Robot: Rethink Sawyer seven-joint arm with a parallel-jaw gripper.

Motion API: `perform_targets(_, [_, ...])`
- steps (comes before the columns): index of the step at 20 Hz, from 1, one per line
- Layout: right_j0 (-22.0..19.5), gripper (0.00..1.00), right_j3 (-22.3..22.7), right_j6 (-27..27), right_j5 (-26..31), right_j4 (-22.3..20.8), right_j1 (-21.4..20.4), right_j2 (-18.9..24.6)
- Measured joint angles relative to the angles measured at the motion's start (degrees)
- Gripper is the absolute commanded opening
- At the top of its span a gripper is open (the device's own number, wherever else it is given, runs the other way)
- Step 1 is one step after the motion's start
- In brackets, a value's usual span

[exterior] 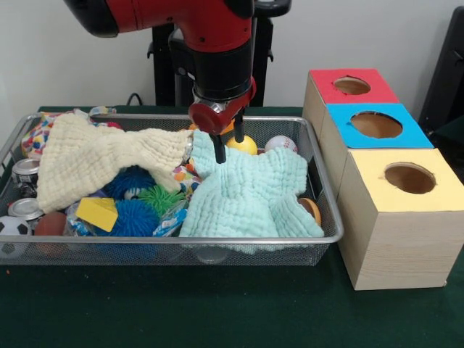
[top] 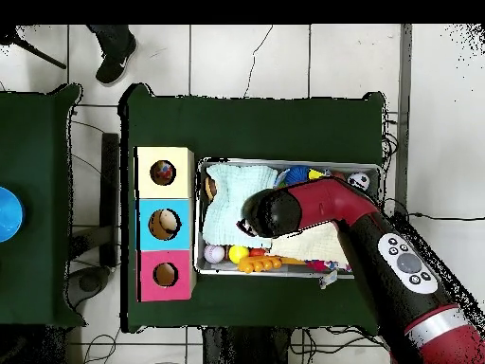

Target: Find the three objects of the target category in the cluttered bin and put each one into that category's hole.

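The silver wire-mesh bin [exterior: 328,190] is full of clutter. One spotted cloth [exterior: 34,135] lies at its back left corner. Another spotted patch [exterior: 185,174] shows between the cream cloth [exterior: 94,156] and the mint-green cloth [exterior: 246,192]. My gripper [exterior: 228,150] hangs open and empty, its tips at the mint cloth's far edge. The yellow-topped box has its round hole [exterior: 409,177] in the middle of its top. In the overhead view the arm's head [top: 256,223] hides the gripper over the bin [top: 289,161], and something colourful shows inside the yellow box's hole [top: 163,172].
The blue-topped box [exterior: 375,125] and the red-topped box [exterior: 351,85] stand behind the yellow one. Blue and green spiky balls [exterior: 134,196], a yellow ball [exterior: 243,143], a baseball [exterior: 280,143], tins [exterior: 27,170] and a small football [exterior: 13,228] fill the bin. A person's shoe [top: 116,57] shows at the overhead view's top.
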Motion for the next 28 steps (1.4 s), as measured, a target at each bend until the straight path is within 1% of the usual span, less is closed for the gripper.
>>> perform_targets(12, [-0.01,1.00,-1.34,0.00,0.00,-0.92,0.17,0.00])
perform_targets(16, [-0.08,1.00,-2.60,0.00,-0.01,-2.01,1.61,-0.01])
perform_targets(21, [-0.14,1.00,-4.35,0.00,-1.43,-3.44,5.13,-0.01])
perform_targets(22, [-0.15,1.00,-4.68,0.00,-2.72,-3.87,6.41,-0.02])
perform_targets(25, [-0.11,1.00,-4.93,0.00,-4.65,-4.49,7.82,-0.03])
perform_targets(26, [0.05,1.00,-5.09,0.00,-6.38,-5.14,8.91,-0.13])
perform_targets(28, [0.24,1.00,-5.19,0.01,-7.95,-5.44,9.77,-0.19])
